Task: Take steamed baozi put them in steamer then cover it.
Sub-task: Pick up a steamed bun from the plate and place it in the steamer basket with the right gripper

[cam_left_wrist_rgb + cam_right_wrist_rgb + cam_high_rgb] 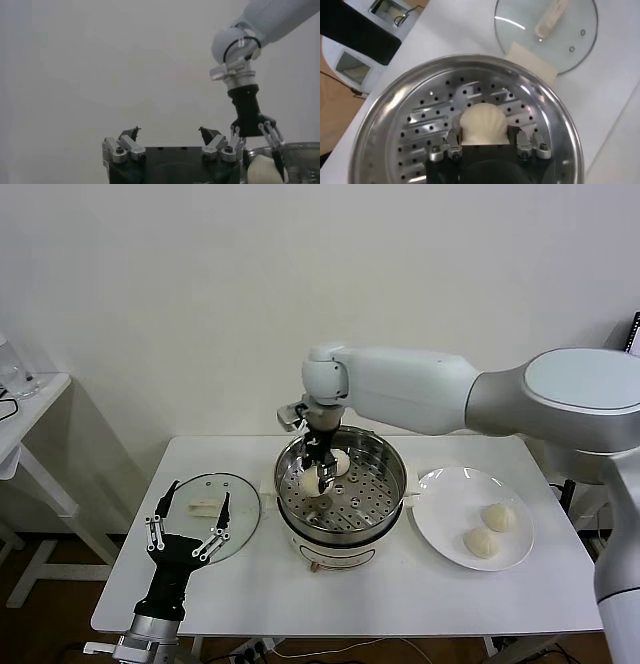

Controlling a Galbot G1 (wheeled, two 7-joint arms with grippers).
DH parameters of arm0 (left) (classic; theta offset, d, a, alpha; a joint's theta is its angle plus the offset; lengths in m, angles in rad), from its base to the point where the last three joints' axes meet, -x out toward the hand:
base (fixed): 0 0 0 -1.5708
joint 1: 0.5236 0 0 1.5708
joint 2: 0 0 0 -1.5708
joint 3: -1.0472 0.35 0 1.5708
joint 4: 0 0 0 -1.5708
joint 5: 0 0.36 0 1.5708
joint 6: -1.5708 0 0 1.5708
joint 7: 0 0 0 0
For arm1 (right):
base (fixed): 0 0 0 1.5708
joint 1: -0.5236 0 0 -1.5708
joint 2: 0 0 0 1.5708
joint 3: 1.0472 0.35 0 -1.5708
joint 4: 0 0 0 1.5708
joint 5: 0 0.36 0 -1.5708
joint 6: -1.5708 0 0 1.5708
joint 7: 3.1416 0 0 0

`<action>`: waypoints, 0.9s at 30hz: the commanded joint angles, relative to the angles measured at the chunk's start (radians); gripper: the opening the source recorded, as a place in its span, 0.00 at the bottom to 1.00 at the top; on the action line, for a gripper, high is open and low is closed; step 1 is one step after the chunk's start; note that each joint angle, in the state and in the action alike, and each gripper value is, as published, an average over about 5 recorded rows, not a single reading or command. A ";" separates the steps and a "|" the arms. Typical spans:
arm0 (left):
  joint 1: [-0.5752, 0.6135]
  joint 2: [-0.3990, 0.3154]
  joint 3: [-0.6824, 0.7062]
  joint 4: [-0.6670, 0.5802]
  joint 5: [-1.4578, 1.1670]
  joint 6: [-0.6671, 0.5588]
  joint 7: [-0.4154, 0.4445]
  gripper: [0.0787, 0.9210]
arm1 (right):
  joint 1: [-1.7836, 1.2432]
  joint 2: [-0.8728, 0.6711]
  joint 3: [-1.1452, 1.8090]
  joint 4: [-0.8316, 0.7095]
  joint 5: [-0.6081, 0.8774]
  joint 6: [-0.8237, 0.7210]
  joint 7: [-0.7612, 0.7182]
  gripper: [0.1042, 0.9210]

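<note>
Left tool sits parked at the table's near-left corner, fingers spread wide, holding nothing, tips just short of the glass cover. Cover lies flat on the table left of the steamer, white handle up.

Right tool is down inside the steamer at its left side, clamped on one baozi; the right wrist view shows the held bun between the fingers, just over the perforated tray. Second baozi appears to sit on the tray just behind it, partly hidden by the tool.

Step in hand: placing bun two of four, I'd say. Next move calls for easing the bun onto the tray, letting go, then lifting straight up to clear the pot wall before swinging right.

Plate right of the steamer carries the two remaining baozi, close together, near its right half.

Obstructions: steamer rim is the main one for the right arm. Side table far left is out of play.
</note>
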 commanded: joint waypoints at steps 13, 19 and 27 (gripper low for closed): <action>0.002 0.004 -0.015 -0.004 0.000 0.002 -0.009 0.88 | -0.064 0.035 0.010 -0.039 -0.026 0.005 0.048 0.80; 0.002 0.000 -0.013 -0.006 0.002 0.006 -0.008 0.88 | 0.009 -0.093 0.062 0.102 -0.043 0.003 0.029 0.88; 0.002 -0.001 -0.004 -0.009 0.015 0.011 -0.007 0.88 | 0.169 -0.480 0.099 0.317 -0.116 0.055 -0.077 0.88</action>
